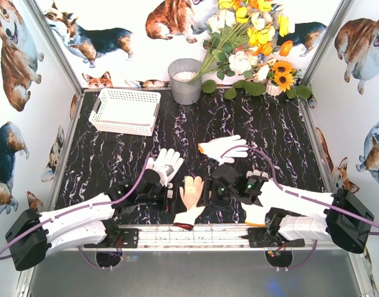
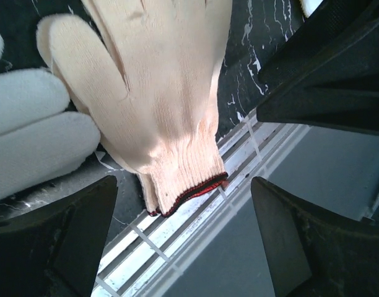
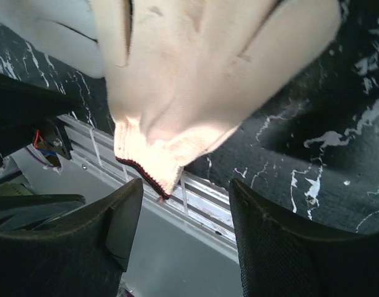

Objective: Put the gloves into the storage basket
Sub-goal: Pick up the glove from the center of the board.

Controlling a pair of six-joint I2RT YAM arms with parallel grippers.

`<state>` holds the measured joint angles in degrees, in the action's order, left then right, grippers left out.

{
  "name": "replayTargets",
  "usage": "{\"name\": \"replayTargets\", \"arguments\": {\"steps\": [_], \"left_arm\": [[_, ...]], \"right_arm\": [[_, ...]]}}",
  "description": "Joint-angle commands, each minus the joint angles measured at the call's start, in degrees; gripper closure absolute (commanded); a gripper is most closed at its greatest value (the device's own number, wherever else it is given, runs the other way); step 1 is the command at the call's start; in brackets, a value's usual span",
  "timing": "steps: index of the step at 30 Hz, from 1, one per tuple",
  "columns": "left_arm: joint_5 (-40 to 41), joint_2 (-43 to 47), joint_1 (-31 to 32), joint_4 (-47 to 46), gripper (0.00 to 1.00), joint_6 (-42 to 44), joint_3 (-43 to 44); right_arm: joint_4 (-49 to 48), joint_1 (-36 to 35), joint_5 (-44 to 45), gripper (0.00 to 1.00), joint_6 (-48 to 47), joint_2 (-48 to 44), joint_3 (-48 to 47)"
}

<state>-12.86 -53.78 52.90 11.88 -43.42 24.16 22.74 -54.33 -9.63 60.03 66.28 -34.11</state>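
left claw [image 2: 183,185] and right claw [image 3: 186,185] both spread, pinching nothing, flanking cream glove [image 1: 191,190] at near edge of worktop [image 1: 270,136]. cuff overhangs, likely the easy pick point. storage basket [image 1: 121,127] far back-left, well apart.

White wall panels [image 1: 38,111] printed with corgi dogs, held by slim silver metal corner posts [image 1: 53,43], enclose a black marble-patterned tabletop with white veins [image 1: 270,130]. At the back stand a grey metal bucket [image 1: 185,83] and a bouquet of yellow, white and orange flowers [image 1: 251,37]. A ribbed aluminium rail [image 1: 196,235] edges the near side, and the light is bright and even.
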Motion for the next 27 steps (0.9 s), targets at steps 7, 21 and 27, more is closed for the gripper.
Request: {"name": "replayTargets", "arguments": {"steps": [7,21,27], "left_arm": [[-4.4,-1.6,-1.3,-5.0,0.3,-7.6,-4.5],[-5.7,-2.5,-1.3,-8.5,0.45,-12.2,-9.7],[-8.0,-5.2,-1.3,-17.7,0.53,-16.0,-13.0]], "right_arm": [[-7.3,-0.8,-3.9,0.46,7.5,-4.0,6.3],[-17.4,-2.3,-6.2,0.61,11.1,5.6,9.1],[-19.9,-2.4,-5.5,0.67,12.4,7.4,10.8]]}}
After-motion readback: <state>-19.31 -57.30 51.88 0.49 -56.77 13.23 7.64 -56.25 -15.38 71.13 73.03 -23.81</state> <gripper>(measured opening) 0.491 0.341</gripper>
